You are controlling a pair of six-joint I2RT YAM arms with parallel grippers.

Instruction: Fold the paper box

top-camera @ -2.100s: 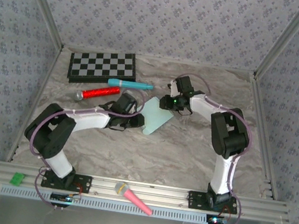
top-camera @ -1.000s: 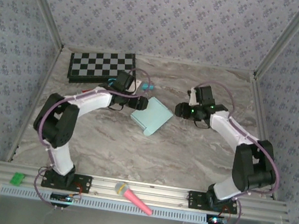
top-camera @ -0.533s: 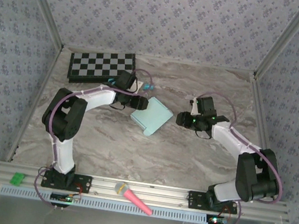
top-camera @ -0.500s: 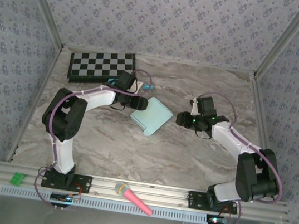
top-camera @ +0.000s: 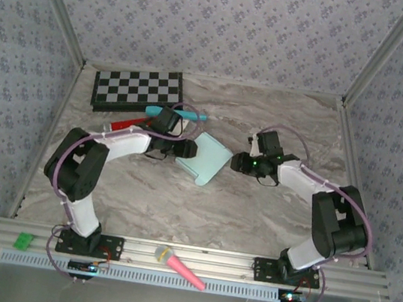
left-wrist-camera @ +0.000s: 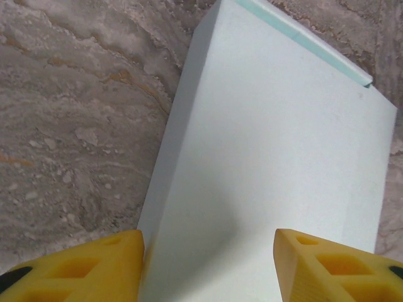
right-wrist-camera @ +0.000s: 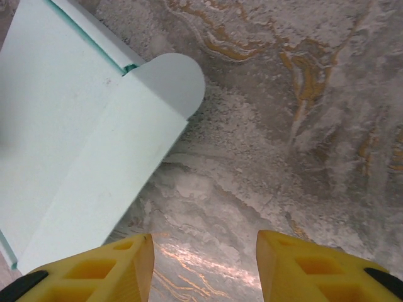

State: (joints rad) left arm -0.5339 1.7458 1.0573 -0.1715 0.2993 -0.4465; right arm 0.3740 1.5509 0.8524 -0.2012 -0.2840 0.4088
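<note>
- The paper box [top-camera: 207, 161] lies near the middle of the marble table [top-camera: 178, 208], between the 2 grippers, its long side running at a slant.
- It is partly folded: a broad flat face on top, 1 side wall bent down along the left edge, and a rounded flap [right-wrist-camera: 170, 78] lying open on the table at the end facing the right arm.
- The left gripper [left-wrist-camera: 208, 239] reaches the box from the left. Its 2 yellow fingers [left-wrist-camera: 94, 264] stand apart with the box between them, 1 at the folded side wall and 1 over the top face. I cannot tell whether they press on the cardboard.
- The right gripper [right-wrist-camera: 204, 242] hangs just beside the flap. Its jaws are spread, with bare marble between them, and it holds nothing.
- A checkerboard [top-camera: 139, 88] lies at the far left of the table.
- A teal pen [top-camera: 190, 114] and a red stick [top-camera: 131, 122] lie in front of the checkerboard, behind the left arm.
- A pink toy microphone [top-camera: 182, 268] lies on the metal rail [top-camera: 230, 265] at the near edge, between the 2 arm bases.
</note>
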